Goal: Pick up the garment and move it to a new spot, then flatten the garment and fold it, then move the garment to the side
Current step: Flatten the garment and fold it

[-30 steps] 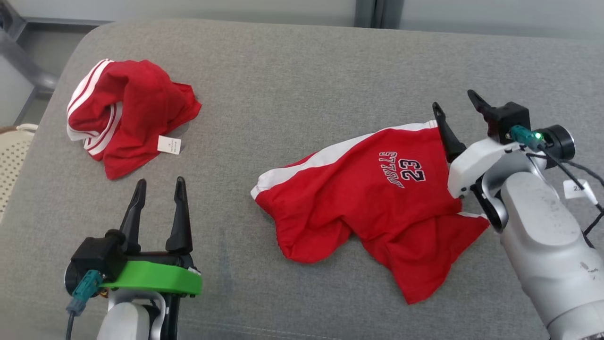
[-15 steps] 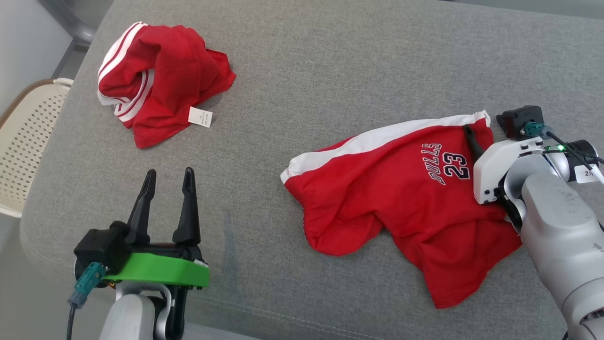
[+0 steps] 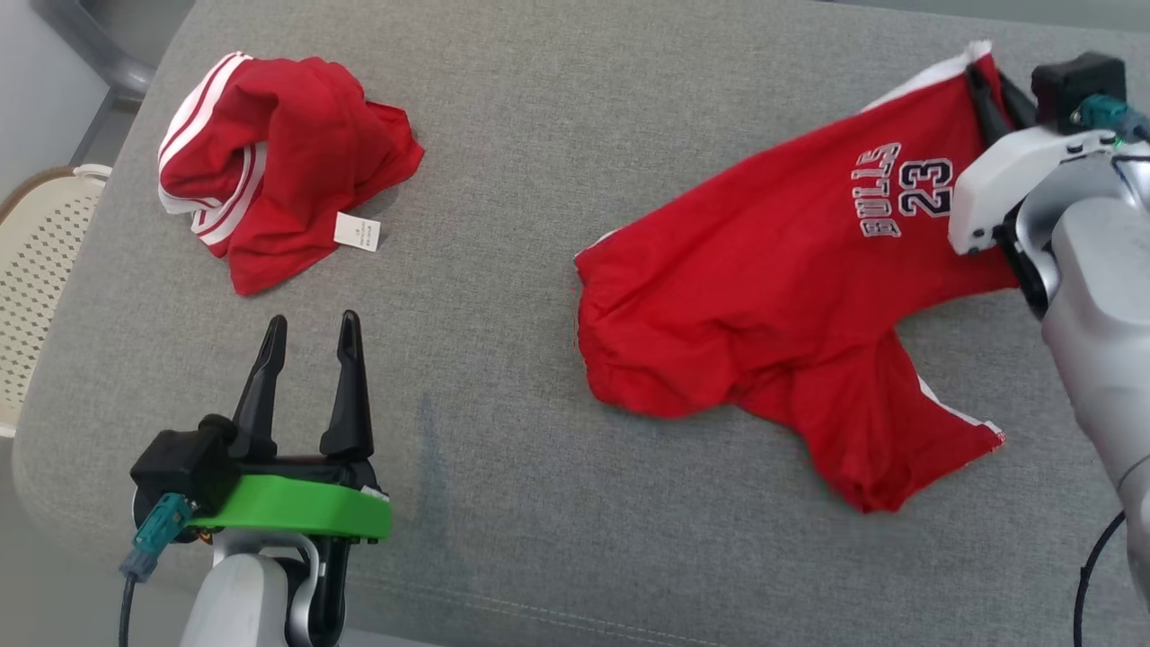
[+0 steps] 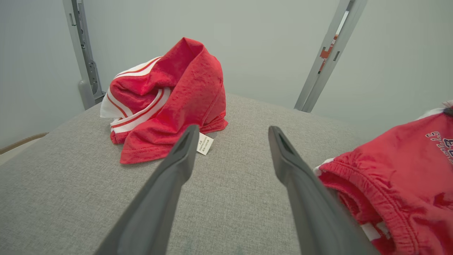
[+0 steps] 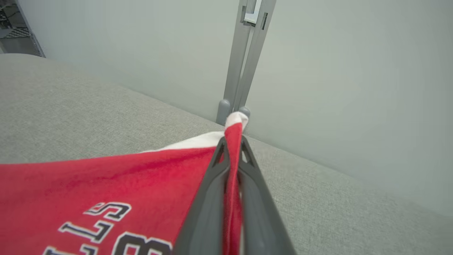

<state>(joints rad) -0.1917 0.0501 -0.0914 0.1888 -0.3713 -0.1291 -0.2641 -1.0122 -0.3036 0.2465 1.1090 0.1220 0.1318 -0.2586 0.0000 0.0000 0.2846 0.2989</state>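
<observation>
Red fabric is bunching between the jaws of the right gripper (image 5: pixel 231 143), which is pinching just the white-trimmed corner of the bright red jersey garment (image 3: pixel 764 270) with the white-outlined BULLS 23 print. That corner is sitting raised toward the far side of the grey fabric cushion (image 3: pixel 539 135). The rest of the red jersey garment is lying rumpled on the cushion's right half, with one flap trailing toward the near edge.

What's worrying me is that the gripper is only biting a thin sliver by the hem. I'm guessing the cloth could slide out once more of its weight is hanging from that pinch. If the low part ends up dragging over that rough-looking upholstery, it might tug free or roll the flap under itself, which would make flattening harder. It's lying well in from the cushion's right side, so a drop there would land it on the cushion.

The left gripper (image 3: pixel 312 322) is hovering spread wide and empty at the front left, well apart from the garment, so it isn't helping. The crumpled red cloth heap with white stripes (image 3: pixel 278 162) is lying far enough off that I'm not expecting a tangle.
</observation>
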